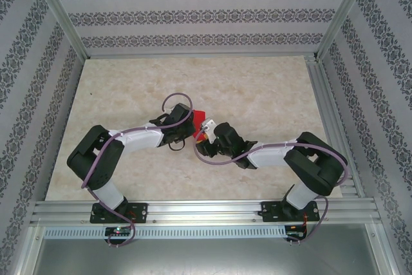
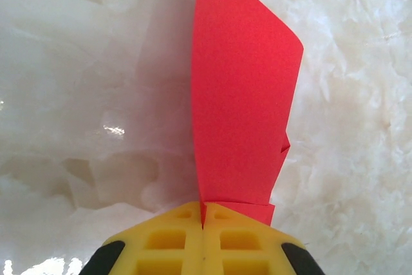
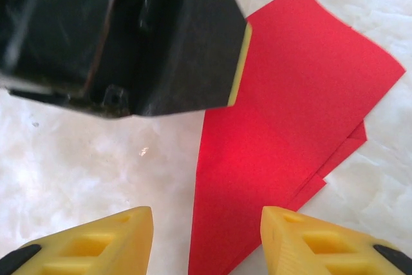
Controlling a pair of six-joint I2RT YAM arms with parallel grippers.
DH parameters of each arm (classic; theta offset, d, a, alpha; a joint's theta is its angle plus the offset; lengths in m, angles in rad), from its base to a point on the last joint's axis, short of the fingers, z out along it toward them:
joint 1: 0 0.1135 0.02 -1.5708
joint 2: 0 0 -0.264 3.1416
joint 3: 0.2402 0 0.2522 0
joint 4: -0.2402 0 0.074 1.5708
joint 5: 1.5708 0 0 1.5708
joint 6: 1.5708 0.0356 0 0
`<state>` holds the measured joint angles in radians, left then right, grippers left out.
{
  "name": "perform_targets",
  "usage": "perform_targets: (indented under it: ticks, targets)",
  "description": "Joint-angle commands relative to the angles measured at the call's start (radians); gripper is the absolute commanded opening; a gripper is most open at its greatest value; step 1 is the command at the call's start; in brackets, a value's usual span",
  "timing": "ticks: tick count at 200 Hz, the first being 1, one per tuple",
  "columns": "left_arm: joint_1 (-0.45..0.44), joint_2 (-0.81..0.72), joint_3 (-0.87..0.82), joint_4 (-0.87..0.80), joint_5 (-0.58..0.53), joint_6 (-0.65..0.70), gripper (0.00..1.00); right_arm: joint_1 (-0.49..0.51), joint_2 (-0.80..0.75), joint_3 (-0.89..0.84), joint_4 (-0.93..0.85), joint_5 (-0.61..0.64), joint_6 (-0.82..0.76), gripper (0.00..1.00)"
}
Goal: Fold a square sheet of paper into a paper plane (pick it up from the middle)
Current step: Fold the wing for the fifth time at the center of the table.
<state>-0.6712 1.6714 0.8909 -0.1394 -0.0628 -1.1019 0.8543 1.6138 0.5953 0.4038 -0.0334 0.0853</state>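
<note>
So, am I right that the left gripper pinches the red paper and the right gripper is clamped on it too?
Not quite: the right gripper is open, fingers apart, as the right wrist view shows. The left gripper does pinch the red paper.

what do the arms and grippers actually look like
Both the left arm and right arm have chunky black joints joined by white tubular links, on black bases bolted to a silver rail. A mauve cable loops loosely along each. The left gripper and right gripper have black bodies and yellow wedge-shaped fingers with square recesses moulded in.
</note>
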Motion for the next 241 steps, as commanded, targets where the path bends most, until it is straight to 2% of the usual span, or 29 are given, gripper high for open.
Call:
perform_targets:
  ticks: [1, 104, 174, 209, 241]
  targets:
    - [-0.014, -0.035, 0.024, -0.02, -0.016, -0.023, 0.05, 0.009, 0.038, -0.005, 0.1, 0.022, -0.072, 0.47]
    - [-0.013, -0.05, 0.029, -0.009, 0.027, -0.069, 0.07, 0.009, 0.219, -0.069, 0.463, 0.076, -0.136, 0.36]
    - [0.011, -0.053, 0.019, 0.011, 0.062, -0.08, 0.15, 0.003, 0.238, -0.078, 0.472, 0.079, -0.148, 0.17]
    - [0.051, -0.045, 0.014, 0.014, 0.092, -0.048, 0.26, -0.003, 0.218, -0.094, 0.472, 0.043, -0.152, 0.15]
    - [0.089, -0.033, 0.011, 0.016, 0.12, -0.013, 0.28, -0.017, 0.204, -0.112, 0.473, 0.016, -0.156, 0.15]
